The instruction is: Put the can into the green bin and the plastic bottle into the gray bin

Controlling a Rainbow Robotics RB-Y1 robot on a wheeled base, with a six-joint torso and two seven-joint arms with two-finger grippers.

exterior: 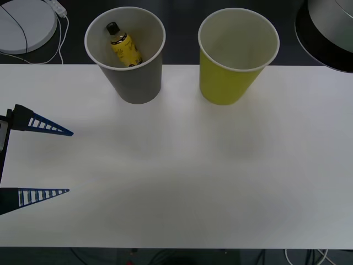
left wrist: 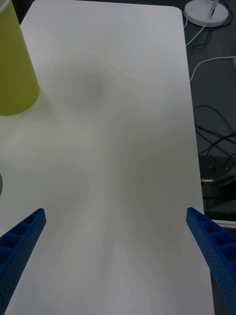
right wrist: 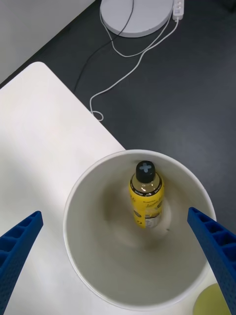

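Front view, starting nearest: parking the left pincer [exterior: 70, 162] high at 9 o'clock over the bare counter [exterior: 182, 165], fingers spread wide and pointing toward 3 o'clock, gripping nothing. Looking across the counter from the left wrist view, with only a flank of the green bin [left wrist: 14, 64] well ahead of the splayed fingers [left wrist: 22, 234].

Moving farther out: hovering the right pincer [right wrist: 114, 211] directly above the gray bin [right wrist: 137, 236], aiming at a slant down into its mouth, fingers fully apart and empty. Resting the plastic bottle [right wrist: 145, 199] inside that bin, cap up, leaning against the inner wall; in the front view, sitting at 11 o'clock in the gray bin [exterior: 138, 83] as a yellow bottle [exterior: 126, 48].

Judging the bottle step as finished, with the release apparently done. Showing only pale, bare wall inside the green bin [exterior: 223, 83] at 1 o'clock, as far as can be seen, so probably leaving the can half undone. Calling next for lifting the right arm clear of the rim without knocking the cup, then locating the can.
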